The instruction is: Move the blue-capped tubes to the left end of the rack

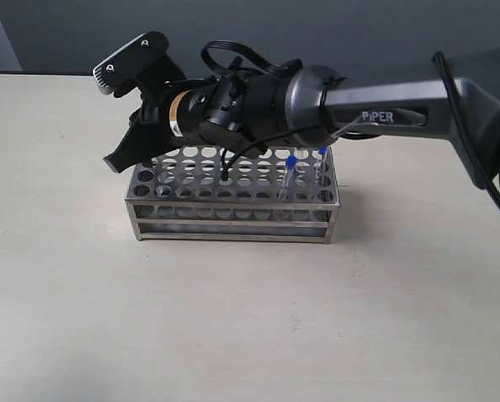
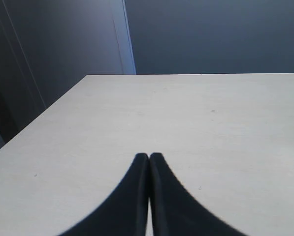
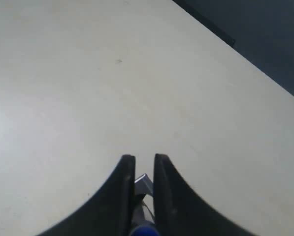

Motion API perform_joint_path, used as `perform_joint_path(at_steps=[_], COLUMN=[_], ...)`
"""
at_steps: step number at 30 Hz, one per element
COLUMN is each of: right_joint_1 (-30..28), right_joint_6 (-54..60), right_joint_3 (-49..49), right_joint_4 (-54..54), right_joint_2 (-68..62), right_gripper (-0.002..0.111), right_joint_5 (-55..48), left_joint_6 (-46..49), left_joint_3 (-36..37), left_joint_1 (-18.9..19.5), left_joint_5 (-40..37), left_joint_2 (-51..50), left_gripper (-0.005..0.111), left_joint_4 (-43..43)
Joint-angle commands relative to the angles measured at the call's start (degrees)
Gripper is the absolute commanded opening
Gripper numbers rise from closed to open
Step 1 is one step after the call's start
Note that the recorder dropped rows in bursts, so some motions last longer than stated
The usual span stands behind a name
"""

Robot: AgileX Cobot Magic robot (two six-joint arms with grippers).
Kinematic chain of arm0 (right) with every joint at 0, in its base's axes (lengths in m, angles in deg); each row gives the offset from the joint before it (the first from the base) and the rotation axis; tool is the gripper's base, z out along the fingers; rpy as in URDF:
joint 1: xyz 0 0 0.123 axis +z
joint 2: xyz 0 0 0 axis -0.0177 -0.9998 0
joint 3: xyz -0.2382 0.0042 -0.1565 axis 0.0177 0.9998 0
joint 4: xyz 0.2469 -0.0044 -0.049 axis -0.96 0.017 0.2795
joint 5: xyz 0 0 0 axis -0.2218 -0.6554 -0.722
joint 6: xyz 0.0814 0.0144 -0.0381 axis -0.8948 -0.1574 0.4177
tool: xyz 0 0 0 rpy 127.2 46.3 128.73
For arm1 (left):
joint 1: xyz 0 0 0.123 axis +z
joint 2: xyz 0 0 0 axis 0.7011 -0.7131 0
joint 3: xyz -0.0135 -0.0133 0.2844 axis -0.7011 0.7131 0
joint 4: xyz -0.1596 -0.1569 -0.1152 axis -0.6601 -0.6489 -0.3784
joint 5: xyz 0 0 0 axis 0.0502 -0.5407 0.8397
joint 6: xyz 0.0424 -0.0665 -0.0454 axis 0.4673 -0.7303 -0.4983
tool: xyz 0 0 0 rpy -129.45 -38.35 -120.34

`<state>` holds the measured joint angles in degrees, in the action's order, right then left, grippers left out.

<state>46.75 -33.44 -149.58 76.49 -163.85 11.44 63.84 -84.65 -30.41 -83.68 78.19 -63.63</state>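
Steel rack (image 1: 233,219): punched top plate, open sides, standing on a pale table (image 1: 233,335).

Blue-capped tubes: two stand in holes at the rack's right end, a front tube (image 1: 290,174) that leans slightly and a back tube (image 1: 321,157) behind it. A held tube (image 3: 142,182) sits in the right gripper. A fourth is not seen, as the arm hides much of the rack's rear rows.

Right gripper (image 3: 143,160): reaches across above the rack to its left end, fingers nearly together and clamped on the held tube. That tube lies along the fingers, with its blue cap (image 3: 144,230) toward the palm and its clear tip between the fingers. It is aimed beyond the rack's left end, closer to level than upright.

Left gripper (image 2: 149,156): fingers pressed together with nothing between them; the rack is absent from its view.

Hazards, as judged:
- Slanted tube: unless the wrist tips down, the tip would likely strike the plate between holes, or miss the rack, and be levered out of the grip.
- Smooth, thin plastic: the tube may slide or pivot between the fingers.
- Arm passing just above the two standing tubes: lowering it could knock them or shove the rack.
- Black cable (image 1: 226,163) hanging toward the rack's top plate: it could snag.
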Motion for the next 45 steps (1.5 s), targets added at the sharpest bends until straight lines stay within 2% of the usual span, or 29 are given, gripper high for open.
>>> perform_joint_path(at_steps=[1,9,15,24,34,45], right_joint_1=[0.32,0.32,0.56,2.95,7.54,8.26], right_joint_6=[0.29,0.39,1.61,4.90,6.80,7.87], right_joint_3=[0.00,-0.40,-5.66,-6.26,-6.00,0.19], right_joint_4=[0.18,0.61,0.72,0.70,0.30,0.25], right_joint_2=[0.21,0.21,0.21,2.43,6.61,6.50], right_gripper=[0.000,0.000,0.000,0.000,0.000,0.000], right_joint_5=[-0.61,2.28,-8.30,-10.29,-19.39,-11.33], left_joint_6=[-0.21,-0.21,-0.21,-0.21,-0.21,-0.21], left_joint_3=[0.29,0.29,0.29,0.29,0.29,0.29], left_joint_1=[0.06,0.06,0.06,0.06,0.06,0.06], left_joint_5=[0.67,0.67,0.67,0.67,0.67,0.67], left_joint_2=[0.21,0.21,0.21,0.21,0.21,0.21], left_gripper=[0.000,0.000,0.000,0.000,0.000,0.000], left_joint_4=[0.20,0.20,0.20,0.20,0.20,0.20])
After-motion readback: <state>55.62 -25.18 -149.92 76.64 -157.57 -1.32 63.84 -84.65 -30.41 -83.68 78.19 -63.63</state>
